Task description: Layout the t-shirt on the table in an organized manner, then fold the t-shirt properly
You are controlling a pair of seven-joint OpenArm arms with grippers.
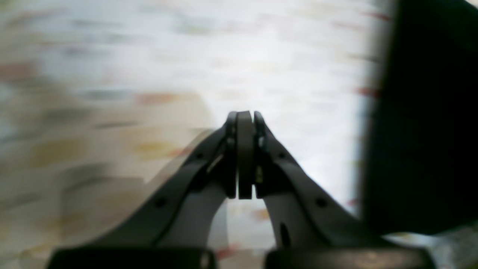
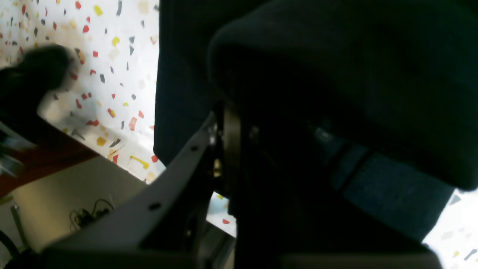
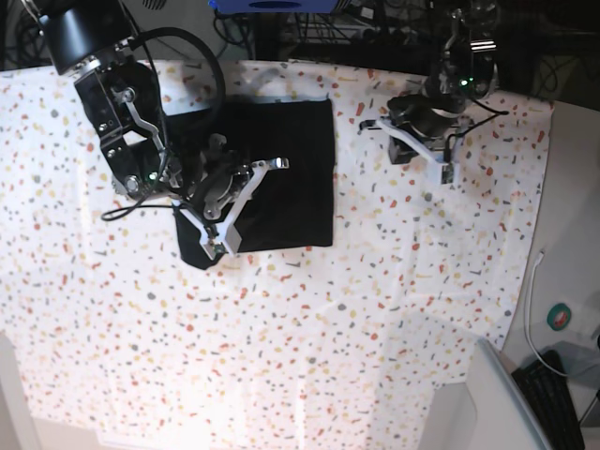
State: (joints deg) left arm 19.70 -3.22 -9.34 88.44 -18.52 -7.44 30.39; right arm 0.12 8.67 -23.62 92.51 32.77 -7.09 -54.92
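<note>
Left wrist view: the left claw (image 1: 244,157) is pressed fully shut on nothing above the speckled tabletop (image 1: 149,56), clear of the black t-shirt (image 1: 429,130) at the frame's right; the picture is smeared, so details are doubtful.

Right wrist view: the right claw (image 2: 239,149) appears clamped on a t-shirt fold, likely to carry it over.

Base view: the t-shirt lies as a dark rectangle left of the tabletop's centre, under the right claw, well apart from the left.

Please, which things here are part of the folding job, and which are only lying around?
Part of the job:
- t-shirt, black, partly folded
- table with speckled cloth
- right gripper, shut on the t-shirt
- left gripper, shut, holding nothing

Lying around:
- cables beside the table
- round green object
</note>
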